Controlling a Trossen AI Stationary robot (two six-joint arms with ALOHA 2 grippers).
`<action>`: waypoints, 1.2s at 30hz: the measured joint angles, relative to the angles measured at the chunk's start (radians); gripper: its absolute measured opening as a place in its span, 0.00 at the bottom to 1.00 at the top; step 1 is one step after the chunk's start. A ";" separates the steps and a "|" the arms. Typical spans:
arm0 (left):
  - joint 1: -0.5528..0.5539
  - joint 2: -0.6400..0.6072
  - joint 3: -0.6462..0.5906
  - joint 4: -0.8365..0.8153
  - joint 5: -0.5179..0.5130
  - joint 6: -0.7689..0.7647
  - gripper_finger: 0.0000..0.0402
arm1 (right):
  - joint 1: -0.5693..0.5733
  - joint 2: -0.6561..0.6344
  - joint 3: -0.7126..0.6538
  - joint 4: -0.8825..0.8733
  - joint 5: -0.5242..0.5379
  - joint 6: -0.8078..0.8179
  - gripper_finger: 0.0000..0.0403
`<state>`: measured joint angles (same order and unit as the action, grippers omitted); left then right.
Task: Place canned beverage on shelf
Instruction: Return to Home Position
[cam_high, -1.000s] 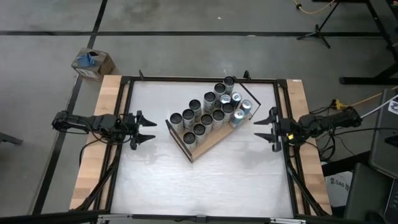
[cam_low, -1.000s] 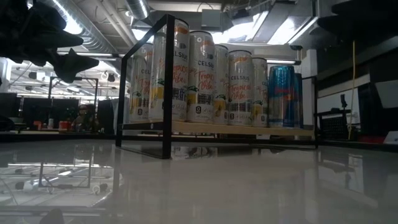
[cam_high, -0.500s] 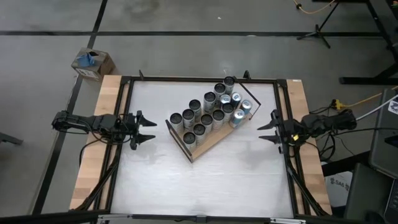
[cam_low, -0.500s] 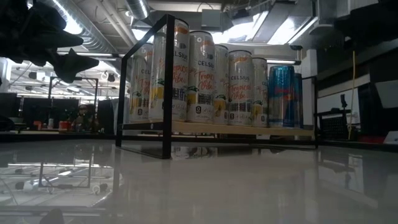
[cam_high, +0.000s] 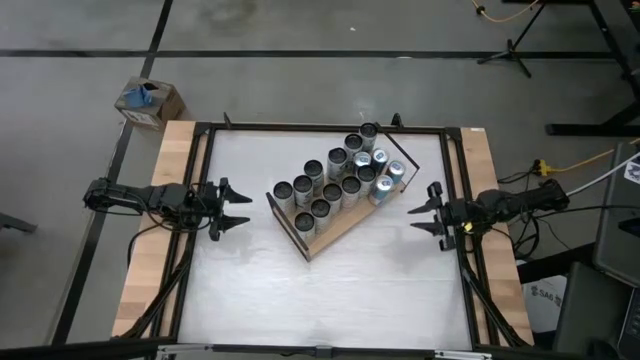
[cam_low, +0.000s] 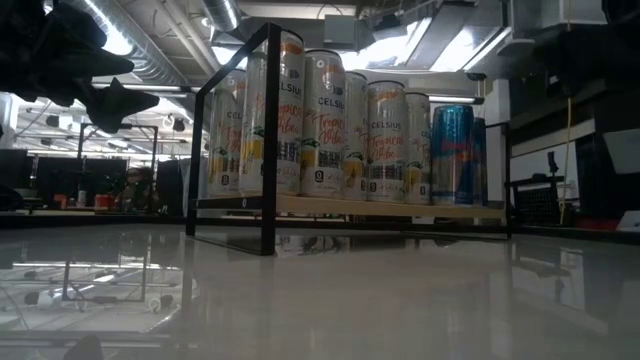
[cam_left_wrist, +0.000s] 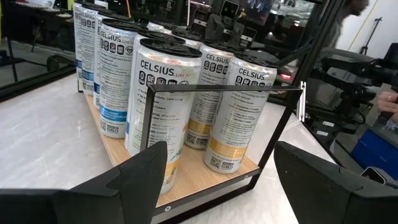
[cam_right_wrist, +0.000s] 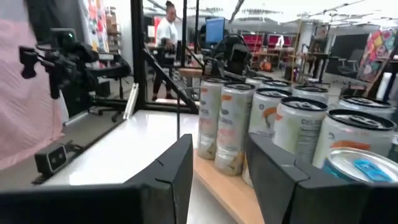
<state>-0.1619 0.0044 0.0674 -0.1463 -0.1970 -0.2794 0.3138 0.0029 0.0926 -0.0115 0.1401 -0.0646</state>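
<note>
Shelf, large flat rectangular light-brown wood-grain board, lying diagonal at middle of white table top, with thin black metal frame standing upright at its end. Packed upright on board: tall white-and-yellow beverage cans in close rows, touching or nearly so. Slim blue cans grouped at end of board nearer right arm, just beside white-and-yellow ones. Bare strip of wood showing along one long edge. From table height, cans seen side by side across board, blue one at far right of row, black frame in front of leftmost cans. Left gripper raised over left side of table, pointing toward shelf, well apart from it; dark fingers spread wide, nothing between them, corner of shelf and frame visible past them. Right gripper just inside right side of table, near blue-can end of shelf but not touching; pincer parted, empty, rows of cans on board ahead of it in its wrist view. Brown cardboard box on grey floor beyond table's far left corner.
</note>
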 joint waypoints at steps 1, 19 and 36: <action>0.000 0.000 0.000 0.000 0.000 0.000 0.72 | 0.000 0.000 -0.010 0.023 -0.003 0.000 0.34; 0.000 0.000 0.000 0.000 0.000 0.000 0.72 | -0.001 0.000 -0.085 0.108 0.138 -0.113 0.34; 0.000 0.000 0.000 0.000 0.000 0.000 0.72 | -0.361 0.002 -0.085 0.054 -0.257 -0.013 0.34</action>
<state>-0.1623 0.0044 0.0675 -0.1463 -0.1970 -0.2796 -0.0473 0.0044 0.0074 0.0422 -0.1170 -0.0779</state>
